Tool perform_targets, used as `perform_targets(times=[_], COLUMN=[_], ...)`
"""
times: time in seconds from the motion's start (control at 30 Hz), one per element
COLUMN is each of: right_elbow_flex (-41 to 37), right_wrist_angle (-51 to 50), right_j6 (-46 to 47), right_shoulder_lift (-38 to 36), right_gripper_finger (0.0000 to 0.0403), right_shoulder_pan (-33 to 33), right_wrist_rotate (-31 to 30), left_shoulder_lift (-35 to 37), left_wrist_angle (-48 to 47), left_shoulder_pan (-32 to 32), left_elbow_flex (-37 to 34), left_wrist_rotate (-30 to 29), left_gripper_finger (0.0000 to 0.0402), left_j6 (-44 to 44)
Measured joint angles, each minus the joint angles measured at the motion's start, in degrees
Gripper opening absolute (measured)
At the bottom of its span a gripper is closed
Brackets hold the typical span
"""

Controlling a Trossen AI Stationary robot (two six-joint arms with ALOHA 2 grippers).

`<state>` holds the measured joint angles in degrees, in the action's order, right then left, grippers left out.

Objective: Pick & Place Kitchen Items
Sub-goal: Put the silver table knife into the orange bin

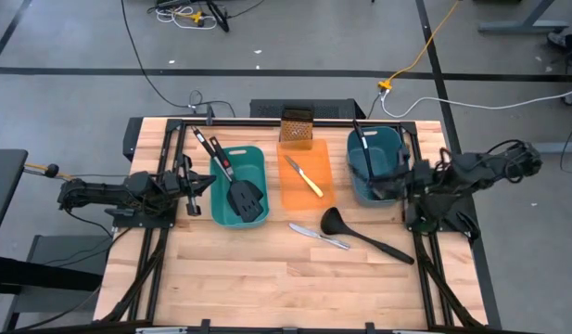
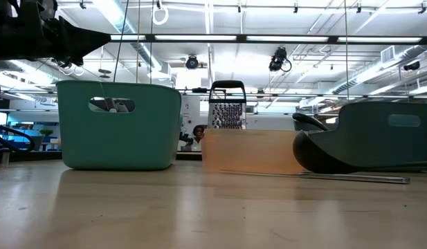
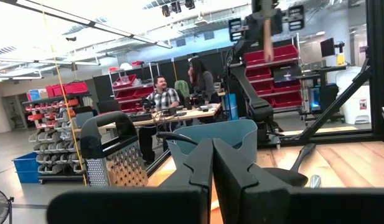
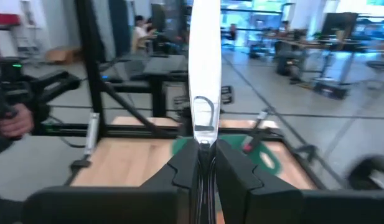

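My right gripper (image 4: 203,149) is shut on a silver table knife (image 4: 203,68) and hangs in the air by the right teal tub (image 1: 374,165), which holds a black ladle handle (image 1: 362,139). The left teal tub (image 1: 239,184) holds two black slotted spatulas (image 1: 245,199). A small yellow-handled knife (image 1: 304,176) lies in the orange tray (image 1: 307,193). Another silver knife (image 1: 319,236) and a black ladle (image 1: 362,234) lie flat on the table. My left gripper (image 3: 212,149) is shut with nothing in it, at the table's left side (image 1: 197,186). My right gripper pinches one end of the silver table knife (image 4: 203,142) between its two fingers; I cannot tell whether that end is handle or blade. The knife runs straight on from the fingers, along them, and is lifted clear of the table and tub.
A brownish metal box grater (image 1: 296,126) stands at the far end of the orange tray. Black frame rails (image 1: 425,269) run along both sides of the table. Bare wood (image 1: 267,278) lies toward the near edge. People sit at a desk in the room beyond (image 3: 163,99).
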<state>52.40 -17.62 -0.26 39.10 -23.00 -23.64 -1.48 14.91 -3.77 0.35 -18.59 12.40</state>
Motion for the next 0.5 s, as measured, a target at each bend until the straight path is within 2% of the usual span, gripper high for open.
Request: perform_targets(times=[0.23,0.5], right_elbow_flex=[-0.6,-14.2], right_wrist_angle=[-6.7,1.3], right_j6=[-0.2,-0.6], right_shoulder_lift=[-8.8,-22.8], right_gripper_finger=[0.0046,0.0046], right_shoulder_pan=[0.5,0.5], right_wrist_rotate=[-4.0,-5.9], left_shoulder_lift=[0.0,0.0], left_wrist_angle=[0.0,0.0], left_shoulder_pan=[0.0,0.0], left_elbow_flex=[0.0,0.0], left_wrist_rotate=[0.0,0.0], left_gripper_finger=[0.0015,0.0015], left_j6=[0.0,0.0])
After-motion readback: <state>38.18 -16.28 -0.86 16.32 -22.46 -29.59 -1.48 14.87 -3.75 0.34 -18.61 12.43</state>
